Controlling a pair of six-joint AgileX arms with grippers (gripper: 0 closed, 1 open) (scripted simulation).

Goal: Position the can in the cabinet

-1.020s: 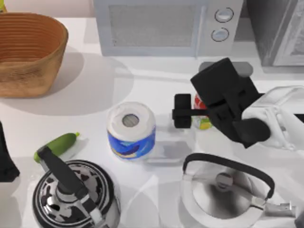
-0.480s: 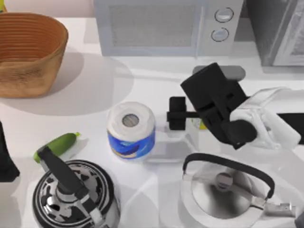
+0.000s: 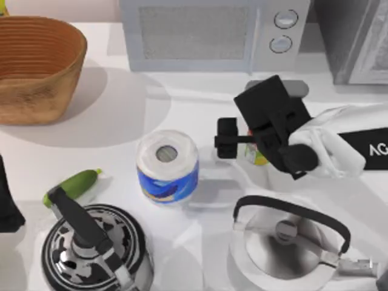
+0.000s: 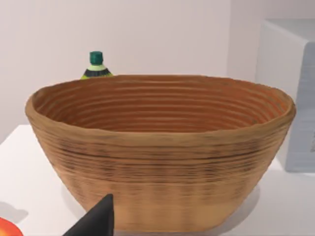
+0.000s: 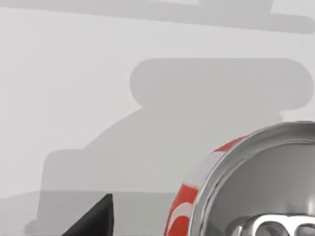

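Top view shows the right gripper over the small red drink can with a yellow-green lower band. The can stands upright on the white desk, between the blue-and-white paper roll and the right edge, in front of the pale grey microwave with two round knobs. Compared with half a second ago, the right arm has shifted slightly up and to the right, and a little more of the can's red side is seen now. Whether the right gripper is gripping the can, I cannot tell.

In the right wrist view the silver top of the can is very close, with one dark fingertip beside it, apart from it.

The large grey cabinet stands at the far right corner, well apart from the can.

The left arm is parked at the left edge, near the woven brown basket. A green cucumber, a black-and-white spotted kettle and a silver kettle are on the near side of the desk.
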